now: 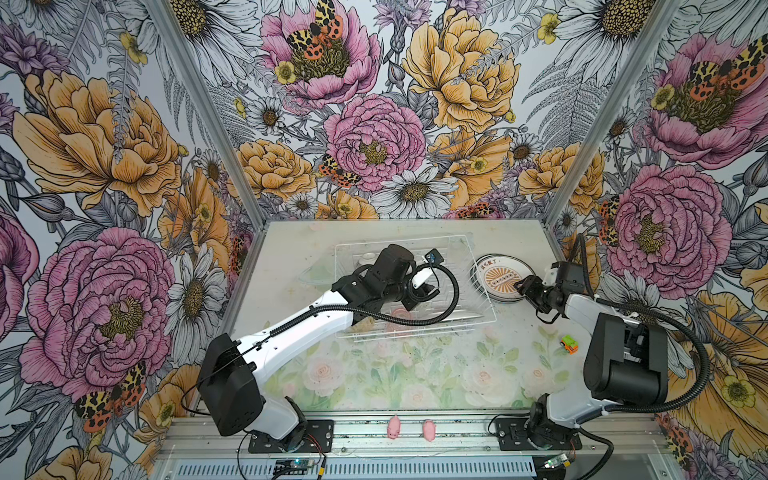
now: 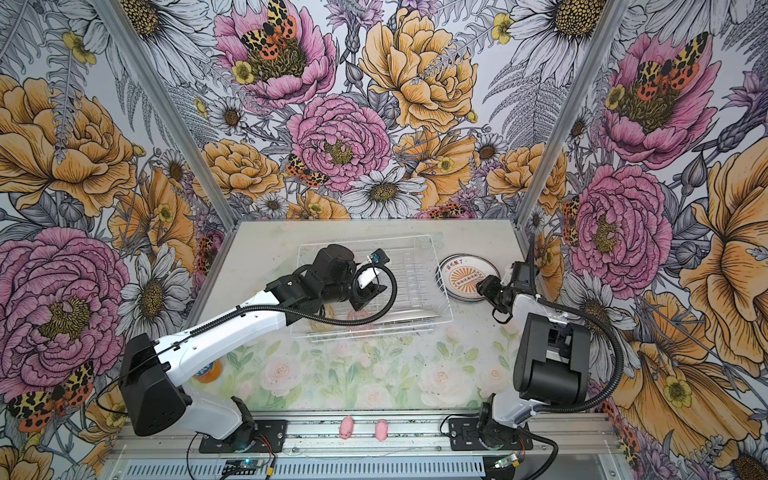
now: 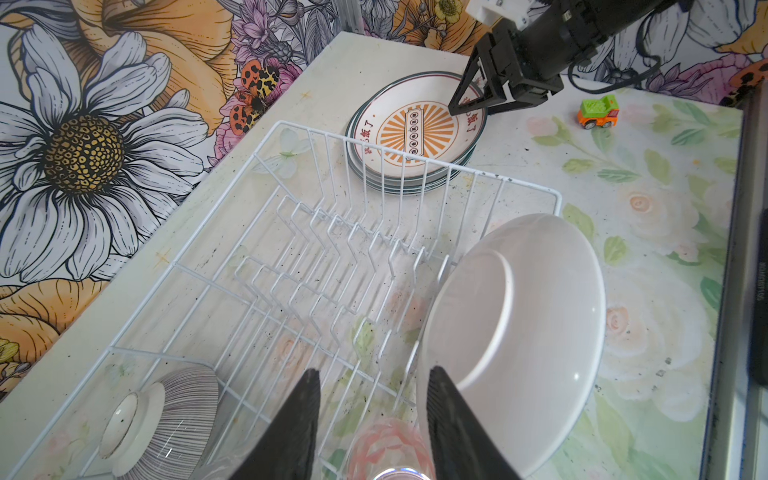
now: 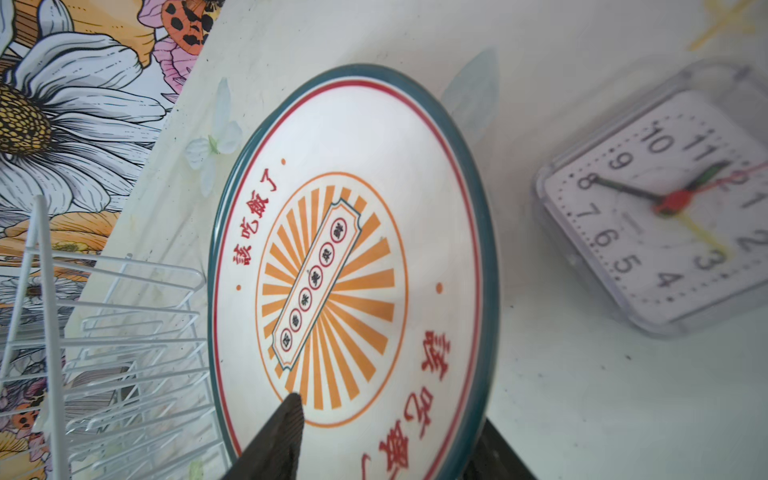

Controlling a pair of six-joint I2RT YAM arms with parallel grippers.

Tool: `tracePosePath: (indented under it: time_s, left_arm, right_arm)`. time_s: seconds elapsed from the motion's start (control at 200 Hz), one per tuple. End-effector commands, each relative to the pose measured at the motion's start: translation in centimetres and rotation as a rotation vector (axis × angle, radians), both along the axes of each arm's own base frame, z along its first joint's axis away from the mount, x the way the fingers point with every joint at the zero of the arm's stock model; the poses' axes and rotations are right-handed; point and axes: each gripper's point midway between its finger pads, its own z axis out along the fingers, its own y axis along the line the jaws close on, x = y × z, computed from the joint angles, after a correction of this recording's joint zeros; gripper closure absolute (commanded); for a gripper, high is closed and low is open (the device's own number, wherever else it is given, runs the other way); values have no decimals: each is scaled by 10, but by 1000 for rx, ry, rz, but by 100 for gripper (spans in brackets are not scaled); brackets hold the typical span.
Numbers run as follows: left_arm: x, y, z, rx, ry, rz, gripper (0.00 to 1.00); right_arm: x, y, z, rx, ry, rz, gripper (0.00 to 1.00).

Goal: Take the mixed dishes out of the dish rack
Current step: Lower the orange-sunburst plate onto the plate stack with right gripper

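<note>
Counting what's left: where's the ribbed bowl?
Left wrist view: the ribbed bowl sits inside the dish rack, at its end away from the plate stack.

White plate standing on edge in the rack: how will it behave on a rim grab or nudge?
The plate shows glossy highlights, so the rim is probably slick in a pinch. It leans on edge among the dish rack wires, so a sideways nudge likely tips it. Looks rigid ceramic: may chip if dropped.
</note>
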Motion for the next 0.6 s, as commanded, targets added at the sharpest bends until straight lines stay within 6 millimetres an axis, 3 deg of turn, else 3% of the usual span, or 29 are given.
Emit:
tracePosePath:
  time_s: [0.0, 0.32, 0.505, 0.596]
  left_arm:
    - [-2, 2, -2, 23, -17, -2, 56]
    - [-6, 0, -4, 29, -1, -27, 56]
    - [-35, -14, -14, 116, -8, -125, 58]
    - [-49, -18, -22, 187, -16, -155, 65]
  right_arm:
    - [-7, -8, 4, -94, 39, -1, 41]
    - [-12, -10, 13, -140, 37, 0, 40]
    - [-15, -14, 44, -175, -33, -8, 40]
    - [-16, -11, 54, -170, -59, -3, 40]
